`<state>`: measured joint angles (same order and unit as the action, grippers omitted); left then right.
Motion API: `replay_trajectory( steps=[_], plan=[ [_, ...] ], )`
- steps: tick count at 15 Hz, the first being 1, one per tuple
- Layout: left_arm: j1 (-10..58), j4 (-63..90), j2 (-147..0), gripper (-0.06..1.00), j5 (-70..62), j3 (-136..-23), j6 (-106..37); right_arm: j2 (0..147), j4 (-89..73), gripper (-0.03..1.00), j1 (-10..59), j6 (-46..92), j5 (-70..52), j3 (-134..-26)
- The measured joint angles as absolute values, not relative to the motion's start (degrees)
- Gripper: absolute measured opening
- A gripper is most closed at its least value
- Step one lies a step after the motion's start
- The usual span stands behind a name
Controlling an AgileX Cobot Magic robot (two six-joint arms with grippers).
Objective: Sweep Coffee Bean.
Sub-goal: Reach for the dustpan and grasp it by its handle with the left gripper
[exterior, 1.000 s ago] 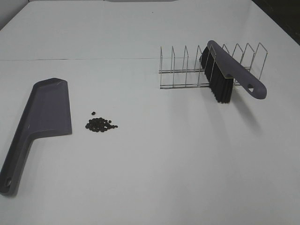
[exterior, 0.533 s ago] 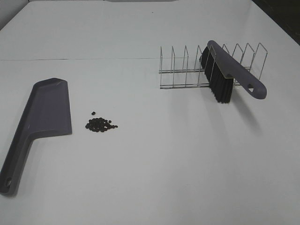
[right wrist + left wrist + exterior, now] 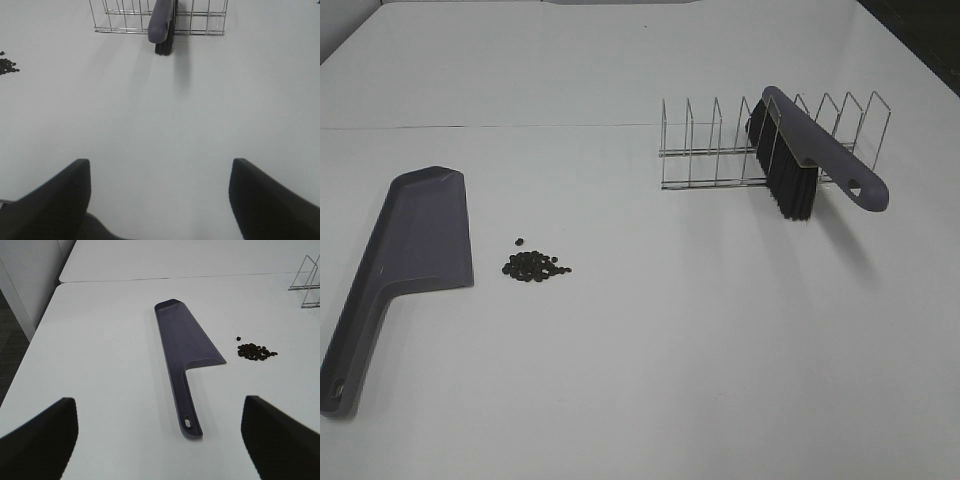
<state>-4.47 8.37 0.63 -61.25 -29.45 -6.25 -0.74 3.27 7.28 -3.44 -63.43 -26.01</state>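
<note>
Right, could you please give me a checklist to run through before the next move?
1. The left end effector is open and empty: ok.
2. The right end effector is open and empty: ok.
3. The brush has its handle sticking out of the wire rack, free to grasp: ok.
4. The coffee beans lie in one cluster beside the dustpan: ok, with one stray bean just apart.
5. The dustpan's open edge faces the beans: ok.
</note>
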Motion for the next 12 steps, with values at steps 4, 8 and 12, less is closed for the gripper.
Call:
replay_trajectory(
  steps=[4, 8, 12],
  plan=[
    [-4.47, 8.37, 0.63, 0.81, -61.25, -29.45, -6.25, -0.74, 3.27, 0.72, 7.28, -3.44, -63.43, -26.01],
    [-4.47, 8.37, 0.63, 0.81, -61.25, -29.45, -6.25, -0.74, 3.27, 0.72, 7.28, -3.44, -63.43, -26.01],
    [-4.47, 8.37, 0.63, 0.81, -61.25, -29.45, -6.42, -0.74, 3.27, 0.72, 7.28, -3.44, -63.43, -26.01]
  ],
)
